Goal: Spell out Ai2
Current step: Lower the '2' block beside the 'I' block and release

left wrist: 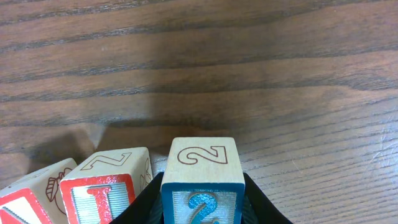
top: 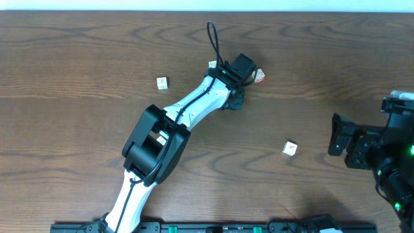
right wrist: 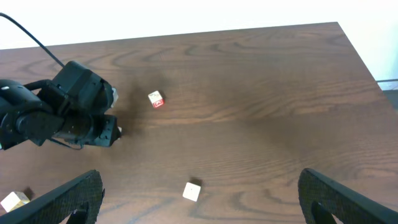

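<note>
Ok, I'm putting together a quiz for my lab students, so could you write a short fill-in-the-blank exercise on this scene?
1. The left gripper is around a pale wooden cube bearing the blue numeral ___.
2. The red-framed wooden cube beside it shows a sideways character on top and the letter ___ in front.
3. The right gripper is wide ___.
Missing words: 2; I; open

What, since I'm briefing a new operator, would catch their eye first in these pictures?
The left arm, stretched diagonally across the wooden table. In its wrist view, a blue 2 block fills the bottom centre between the fingers of the left gripper, beside a red I block. Another loose block lies toward the right.
</note>
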Action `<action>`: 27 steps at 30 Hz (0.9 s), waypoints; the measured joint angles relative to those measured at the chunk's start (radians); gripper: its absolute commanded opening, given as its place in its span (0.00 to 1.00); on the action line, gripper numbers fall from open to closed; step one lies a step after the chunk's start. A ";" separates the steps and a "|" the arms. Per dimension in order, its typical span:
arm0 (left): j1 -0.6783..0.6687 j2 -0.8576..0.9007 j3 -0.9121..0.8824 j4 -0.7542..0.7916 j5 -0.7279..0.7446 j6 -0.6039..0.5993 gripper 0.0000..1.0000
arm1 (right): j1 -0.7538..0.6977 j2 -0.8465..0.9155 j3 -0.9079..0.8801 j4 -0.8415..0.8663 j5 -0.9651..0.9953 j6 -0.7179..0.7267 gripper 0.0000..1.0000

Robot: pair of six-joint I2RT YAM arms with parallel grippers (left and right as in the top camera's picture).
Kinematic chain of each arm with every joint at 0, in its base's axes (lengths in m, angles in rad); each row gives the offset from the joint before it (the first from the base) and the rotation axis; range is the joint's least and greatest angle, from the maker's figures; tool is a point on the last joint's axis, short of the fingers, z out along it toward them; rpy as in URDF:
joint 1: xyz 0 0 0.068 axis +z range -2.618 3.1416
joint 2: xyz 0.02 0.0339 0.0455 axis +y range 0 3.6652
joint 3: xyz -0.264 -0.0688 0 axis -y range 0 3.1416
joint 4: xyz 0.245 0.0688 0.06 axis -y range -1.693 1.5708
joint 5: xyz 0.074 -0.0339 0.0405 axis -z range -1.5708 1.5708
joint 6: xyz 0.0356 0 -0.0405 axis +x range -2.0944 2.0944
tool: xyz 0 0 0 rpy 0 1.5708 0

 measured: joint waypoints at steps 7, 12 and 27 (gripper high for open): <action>0.000 0.000 0.000 0.000 0.000 -0.003 0.43 | 0.000 0.000 0.000 0.000 0.000 0.000 0.99; 0.000 0.000 0.000 0.000 0.000 -0.004 0.45 | 0.000 0.000 0.000 0.000 0.000 0.000 0.99; 0.000 0.003 0.111 -0.048 0.000 0.020 0.52 | 0.000 0.000 0.000 0.000 0.000 0.000 0.99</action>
